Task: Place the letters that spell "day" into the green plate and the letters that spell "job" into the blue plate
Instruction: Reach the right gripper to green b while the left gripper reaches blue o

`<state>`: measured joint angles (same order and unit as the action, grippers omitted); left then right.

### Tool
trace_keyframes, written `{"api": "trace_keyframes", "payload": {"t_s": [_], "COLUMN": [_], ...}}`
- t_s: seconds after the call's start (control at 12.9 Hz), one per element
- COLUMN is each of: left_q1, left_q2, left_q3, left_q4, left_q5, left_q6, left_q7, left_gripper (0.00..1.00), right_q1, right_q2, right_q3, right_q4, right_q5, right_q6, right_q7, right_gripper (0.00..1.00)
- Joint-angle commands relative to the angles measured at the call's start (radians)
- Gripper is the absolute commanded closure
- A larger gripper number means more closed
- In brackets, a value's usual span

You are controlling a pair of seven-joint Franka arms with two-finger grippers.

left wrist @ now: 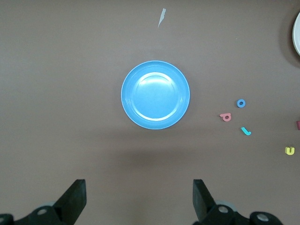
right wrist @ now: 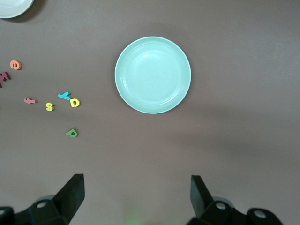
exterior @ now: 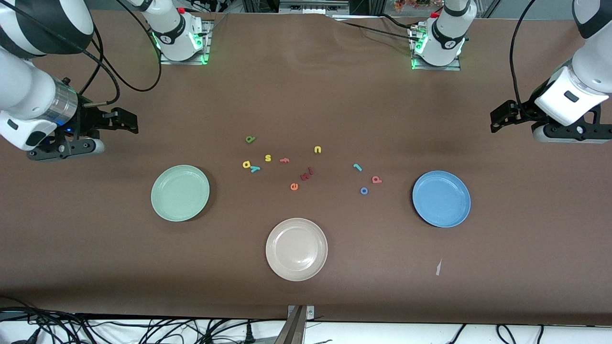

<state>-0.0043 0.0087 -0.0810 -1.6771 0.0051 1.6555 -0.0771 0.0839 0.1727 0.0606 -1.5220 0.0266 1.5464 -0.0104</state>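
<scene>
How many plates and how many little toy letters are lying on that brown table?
Smooth round plates: 3 (mint-green plate, mid-blue plate, cream-beige plate)
Small coloured toy letters: 12
Total: 15

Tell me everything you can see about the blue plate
The round mid-blue plate looks like smooth matte plastic, with a shallow raised rim and a flat, faintly glossy well. It lies flat and upright on the brown table toward the left arm's end, holding nothing. Nothing touches it; the small pinkish-red letter "b" lies on the table beside it, apart.
</scene>
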Motion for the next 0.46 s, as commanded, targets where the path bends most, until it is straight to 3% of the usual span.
{"api": "trace_keyframes", "payload": {"t_s": [0.0, 0.39], "left_q1": [0.000, -0.002], "left_q2": [0.011, 0.011], "left_q3": [-0.002, -0.003], "left_q4": [0.028, 0.027], "left_q5": [0.013, 0.013], "left_q6": [-0.023, -0.046], "left_q7": [0.016, 0.014], "left_gripper": [0.00, 0.00], "right_q1": [0.023, 0.023], "right_q2": [0.014, 0.025], "right_q3": [0.001, 0.080], "right_q4": [0.002, -0.070], "right_q5": [0.021, 0.018], "right_q6": [0.023, 0.129], "right_q7": [0.015, 0.124], "right_gripper": [0.00, 0.00]}}
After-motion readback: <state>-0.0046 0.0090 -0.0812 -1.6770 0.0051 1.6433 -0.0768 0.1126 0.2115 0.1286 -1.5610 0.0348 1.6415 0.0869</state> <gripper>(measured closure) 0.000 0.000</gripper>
